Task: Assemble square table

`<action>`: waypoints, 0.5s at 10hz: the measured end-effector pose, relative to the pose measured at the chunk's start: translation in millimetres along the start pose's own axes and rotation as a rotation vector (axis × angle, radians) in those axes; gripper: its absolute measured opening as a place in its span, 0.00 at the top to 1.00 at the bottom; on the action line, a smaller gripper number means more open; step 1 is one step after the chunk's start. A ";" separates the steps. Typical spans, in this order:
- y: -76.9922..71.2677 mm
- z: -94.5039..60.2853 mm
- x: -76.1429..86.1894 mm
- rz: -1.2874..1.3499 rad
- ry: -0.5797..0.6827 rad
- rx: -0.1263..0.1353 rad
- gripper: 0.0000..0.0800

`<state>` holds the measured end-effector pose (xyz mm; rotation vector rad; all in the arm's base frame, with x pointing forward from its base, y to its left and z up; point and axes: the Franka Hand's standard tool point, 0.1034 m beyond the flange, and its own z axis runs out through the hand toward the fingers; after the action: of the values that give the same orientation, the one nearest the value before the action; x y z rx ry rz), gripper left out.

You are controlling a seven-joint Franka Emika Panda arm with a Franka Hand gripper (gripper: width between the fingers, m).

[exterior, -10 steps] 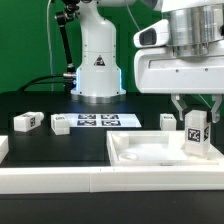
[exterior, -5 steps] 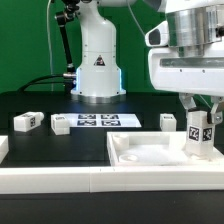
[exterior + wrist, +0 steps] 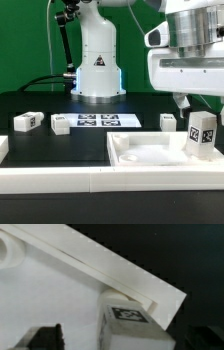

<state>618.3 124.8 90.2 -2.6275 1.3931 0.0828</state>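
The end effector (image 3: 201, 106) hangs with its fingers (image 3: 181, 103) spread wide, pinching nothing, and straddles the top of the leg block (image 3: 203, 135). That block stands upright inside the white tray (image 3: 150, 157), long axis vertical, its tag facing the exterior camera. It sits at about 3 o'clock of the tray, close against the raised rim. On the black counter (image 3: 40, 142) beyond, 3 loose leg blocks (image 3: 27, 121) sit from 10 to 1 o'clock, flanking the marker board (image 3: 97, 121).
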 end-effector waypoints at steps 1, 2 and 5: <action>-0.9 0.1 0.4 -0.067 0.000 0.001 0.20; -0.7 0.5 0.4 -0.161 0.000 0.001 0.19; 0.3 1.2 0.2 -0.423 0.003 -0.010 0.19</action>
<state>618.2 124.7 89.0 -2.8644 0.8117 0.0316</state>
